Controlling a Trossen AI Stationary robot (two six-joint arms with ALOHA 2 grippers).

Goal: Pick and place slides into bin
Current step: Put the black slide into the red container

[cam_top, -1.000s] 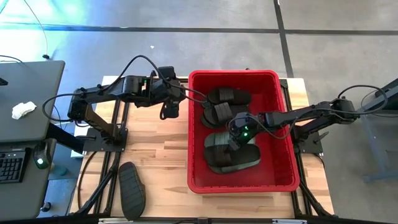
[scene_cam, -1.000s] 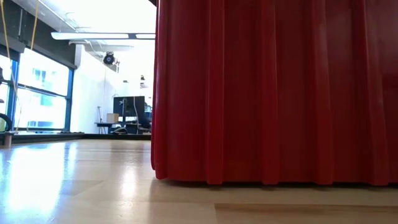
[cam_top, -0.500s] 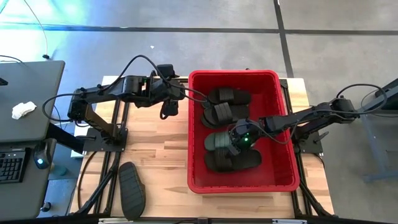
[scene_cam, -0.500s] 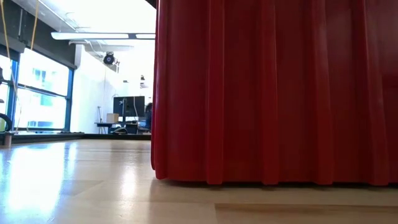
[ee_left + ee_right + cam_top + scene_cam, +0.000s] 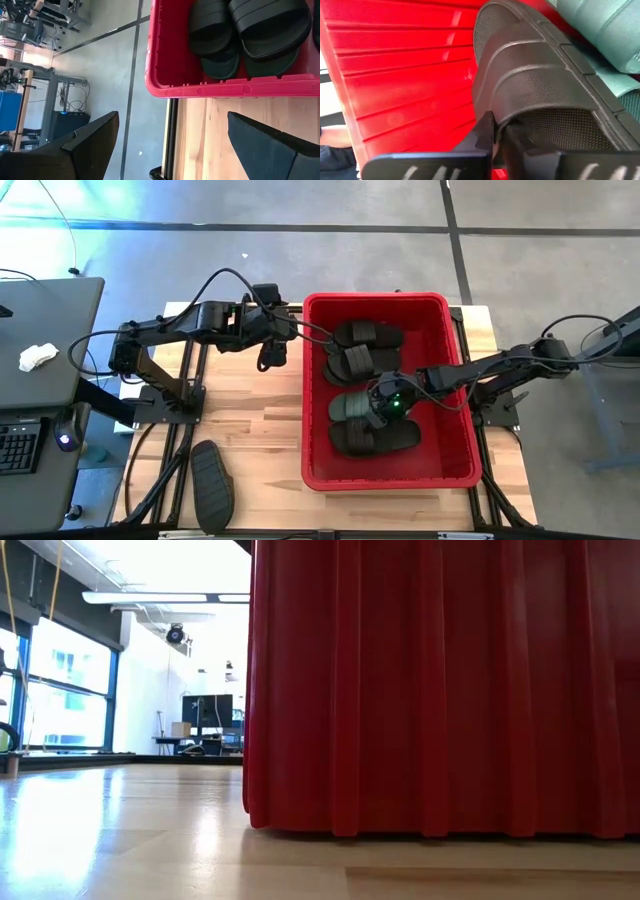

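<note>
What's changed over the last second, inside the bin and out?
The right claw, shut, dropped slightly nearer the table's front over the slides in the bin, then held. One green slide shifted slightly with it. The left claw stayed open beside the bin; the lone slide on the table never moved.
</note>
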